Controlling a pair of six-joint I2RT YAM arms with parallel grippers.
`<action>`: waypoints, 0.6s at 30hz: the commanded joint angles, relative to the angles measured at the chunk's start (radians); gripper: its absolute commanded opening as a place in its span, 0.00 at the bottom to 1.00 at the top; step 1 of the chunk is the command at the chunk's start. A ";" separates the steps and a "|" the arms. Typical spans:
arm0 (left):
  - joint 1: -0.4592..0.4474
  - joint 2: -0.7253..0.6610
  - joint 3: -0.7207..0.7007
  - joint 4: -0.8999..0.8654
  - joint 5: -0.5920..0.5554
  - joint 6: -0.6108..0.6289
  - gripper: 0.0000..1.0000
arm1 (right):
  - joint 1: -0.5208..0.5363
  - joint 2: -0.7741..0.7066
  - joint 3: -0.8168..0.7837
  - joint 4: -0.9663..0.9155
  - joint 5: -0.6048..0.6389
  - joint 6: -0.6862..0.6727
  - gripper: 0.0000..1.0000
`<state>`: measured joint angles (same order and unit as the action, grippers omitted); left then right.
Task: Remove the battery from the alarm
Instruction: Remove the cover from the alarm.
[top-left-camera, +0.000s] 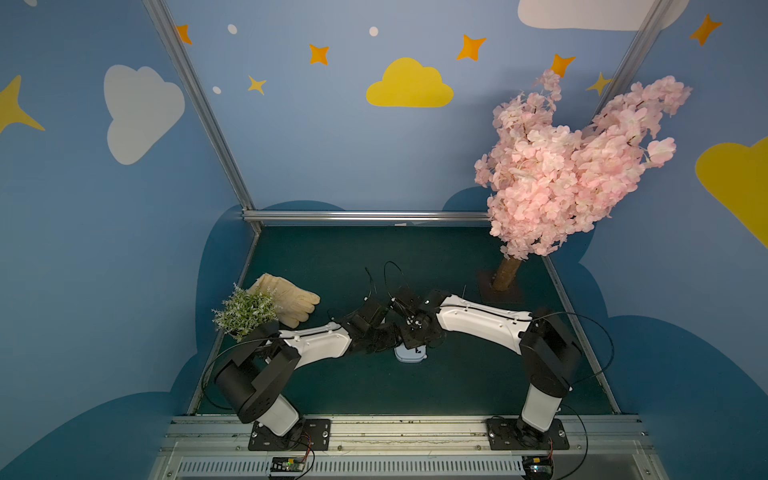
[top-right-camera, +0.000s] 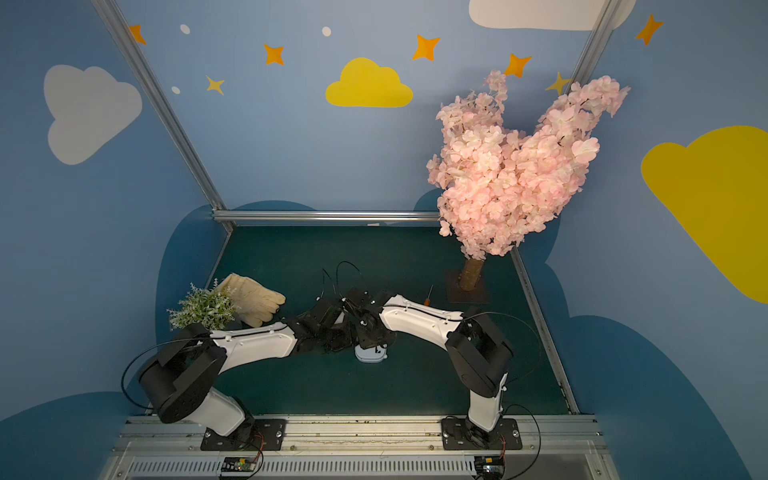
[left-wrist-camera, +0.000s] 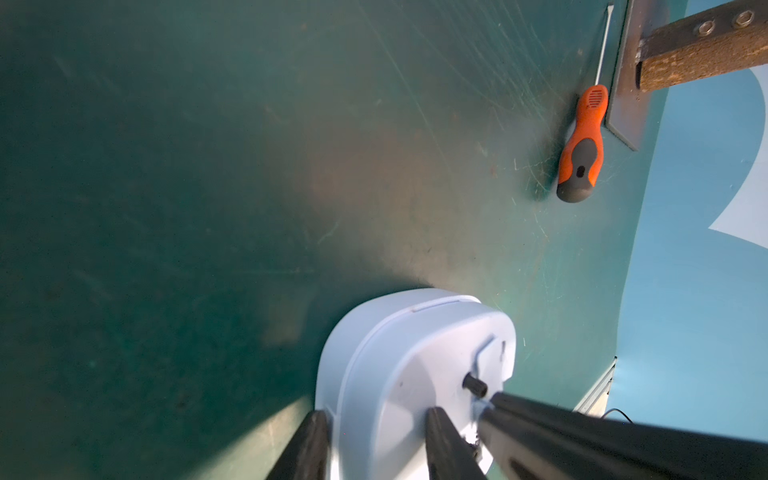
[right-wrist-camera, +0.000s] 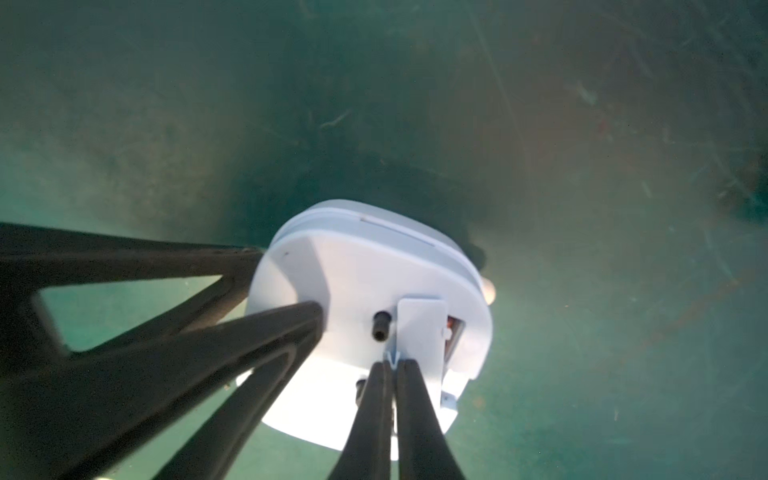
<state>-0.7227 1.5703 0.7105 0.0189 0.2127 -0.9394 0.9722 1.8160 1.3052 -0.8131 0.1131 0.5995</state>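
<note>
The alarm (right-wrist-camera: 357, 266) lies face down on the green table (top-left-camera: 457, 374), blue back up, right at the tips of both tools. The left tool (left-wrist-camera: 378, 415) clamps the alarm's body, with one finger outside the rim and the other on the back. The right tool (right-wrist-camera: 392, 363) has its fingers pressed together on the thin tab of the pale cover (right-wrist-camera: 419, 328), which stands tilted up off the compartment. Just past that tool's tips, in the gap beside the raised cover, a copper-orange sliver of the battery (right-wrist-camera: 452, 330) shows inside the alarm; the rest of it is hidden. A black knob (right-wrist-camera: 379, 326) sticks up from the back, just beside the cover.

Well ahead of the left tool lies an orange-handled screwdriver (left-wrist-camera: 582, 141), just beside the base plate of the tree trunk (left-wrist-camera: 702, 58). The left wrist view shows its whole handle. In a top view it is only a thin sliver behind the right arm.

A cream glove (top-left-camera: 286, 299) and a small green plant (top-left-camera: 245, 311) sit back beside the left tool's arm, well apart from the alarm.

In both top views the black wrists cover both tools and most of the alarm, leaving only its near edge visible. In the right wrist view a small tan shape (right-wrist-camera: 490, 291) peeks past the alarm's far edge, too blurred to name.
</note>
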 joint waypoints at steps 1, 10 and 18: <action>0.000 0.014 -0.032 -0.077 -0.012 0.010 0.40 | -0.007 -0.028 -0.024 -0.047 0.035 0.010 0.07; 0.001 0.010 -0.036 -0.083 -0.018 0.008 0.40 | -0.020 -0.074 -0.016 -0.073 0.056 -0.004 0.05; 0.005 -0.019 -0.040 -0.106 -0.030 0.013 0.40 | -0.128 -0.177 -0.124 -0.061 0.060 -0.035 0.06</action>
<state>-0.7219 1.5558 0.7006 0.0128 0.2073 -0.9394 0.8776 1.6814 1.2228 -0.8474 0.1577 0.5827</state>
